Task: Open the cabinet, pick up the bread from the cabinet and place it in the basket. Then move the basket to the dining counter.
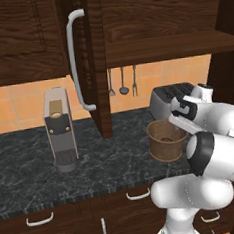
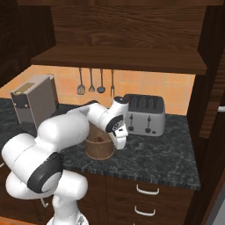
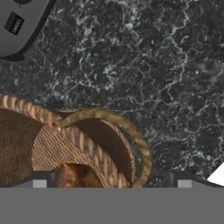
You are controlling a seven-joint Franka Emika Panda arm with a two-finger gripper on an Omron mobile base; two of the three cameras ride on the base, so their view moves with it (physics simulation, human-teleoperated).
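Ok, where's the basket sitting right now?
The basket stands on the black speckled worktop, just in front of the silver toaster and right of the coffee machine, under the open cabinet.

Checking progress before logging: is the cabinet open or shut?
Open. The cabinet door stands swung out edge-on over the worktop, its handle facing sideways, the shelf exposed.

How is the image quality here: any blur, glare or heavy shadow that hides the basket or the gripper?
Left base view: evenly lit, no glare; the basket is clear, partly behind the arm. Right base view: the wall is bright under the cabinet shelf, and the basket sits partly behind the arm. Hand view: soft and coarse at close range; the basket rim is readable and the gripper open.
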